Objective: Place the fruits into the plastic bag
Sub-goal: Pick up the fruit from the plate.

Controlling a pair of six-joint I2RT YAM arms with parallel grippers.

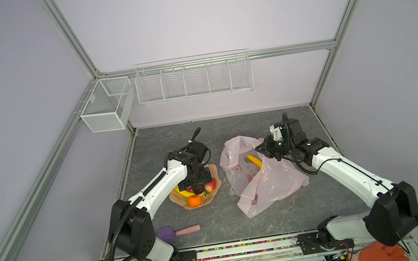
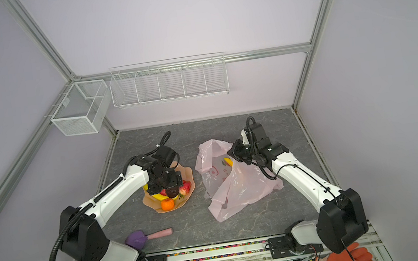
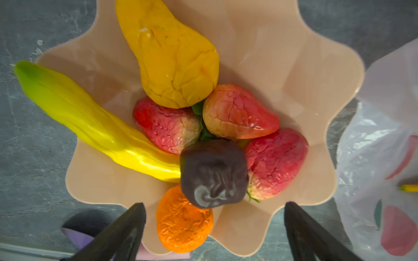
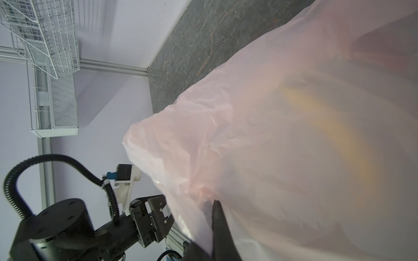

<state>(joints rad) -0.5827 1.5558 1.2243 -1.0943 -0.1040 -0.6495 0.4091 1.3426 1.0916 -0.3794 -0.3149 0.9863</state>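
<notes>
Above the peach wavy-edged dish [image 3: 294, 67] of toy fruits [image 3: 212, 171], left fingers [image 3: 126, 230] are spread; the translucent pink plastic bag [image 1: 269, 183] is pinched by right fingers [image 4: 218, 217].

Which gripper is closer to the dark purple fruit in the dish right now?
Left. The left gripper hangs open right over the dark purple fruit in the dish; the right gripper is well off to the side, shut on the plastic bag edge.

It was a lab test cell: pale lilac wall panels [image 1: 200, 14] in silver aluminium framing [image 1: 288, 50], white wire baskets [image 1: 193, 79] on the far wall.
</notes>
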